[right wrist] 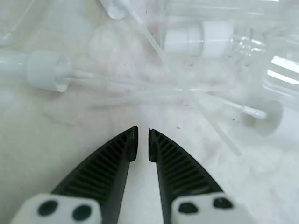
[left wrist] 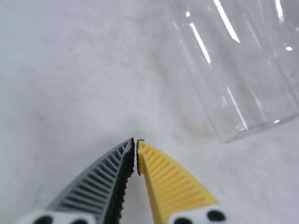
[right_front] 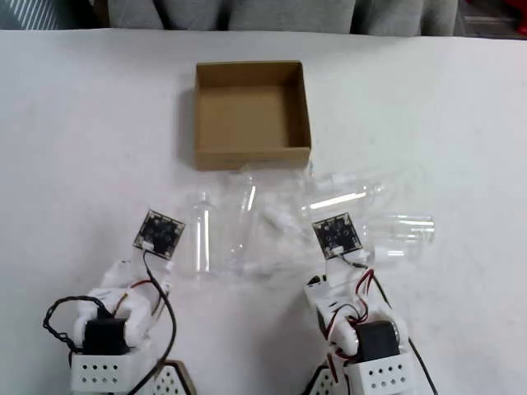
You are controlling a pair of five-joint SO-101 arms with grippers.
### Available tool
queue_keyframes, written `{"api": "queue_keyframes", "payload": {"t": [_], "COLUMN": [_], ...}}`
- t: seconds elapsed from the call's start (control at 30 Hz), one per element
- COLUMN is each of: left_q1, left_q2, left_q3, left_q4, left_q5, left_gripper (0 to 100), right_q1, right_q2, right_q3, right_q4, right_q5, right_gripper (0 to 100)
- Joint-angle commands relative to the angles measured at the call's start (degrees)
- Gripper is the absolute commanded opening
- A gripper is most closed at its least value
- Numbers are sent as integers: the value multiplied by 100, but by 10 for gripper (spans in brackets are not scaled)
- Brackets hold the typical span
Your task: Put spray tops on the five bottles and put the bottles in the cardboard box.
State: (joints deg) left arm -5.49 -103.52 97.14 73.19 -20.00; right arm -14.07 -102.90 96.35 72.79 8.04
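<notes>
- Left end effector: closed tip to tip, gripping nothing, low over the white bench, near the end of a clear bottle.
- Right end effector: narrowed to a slit, holding nothing, close to loose white spray tops with thin dip tubes crossing one another.
- Bottles: lying on their sides, scattered between the arms and the cardboard box.
- Cardboard box: open-topped, beyond the bottles.

no text, label, number or sign can be read anywhere. the cardboard box looks plain brown, and the clear bottles seem unlabelled, though glare may hide faint print.
</notes>
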Motion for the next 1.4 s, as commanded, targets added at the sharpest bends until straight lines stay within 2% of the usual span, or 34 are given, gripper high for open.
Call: {"api": "queue_keyframes", "payload": {"t": [0.0, 0.63, 1.37], "left_q1": [-40, 4, -31], "left_q2": [-110, -110, -92], "left_q3": [-18, -79, -2611], "left_q4": [53, 18, -185], "left_q5": [-62, -70, -26], "left_gripper": [24, 24, 24], "right_q1": [-4, -4, 22], "right_q2": [-22, -22, -40], "right_q3": [44, 44, 18], "right_q4": [-4, -4, -13], "right_q5": [-44, -44, -44], "right_gripper": [19, 17, 21]}}
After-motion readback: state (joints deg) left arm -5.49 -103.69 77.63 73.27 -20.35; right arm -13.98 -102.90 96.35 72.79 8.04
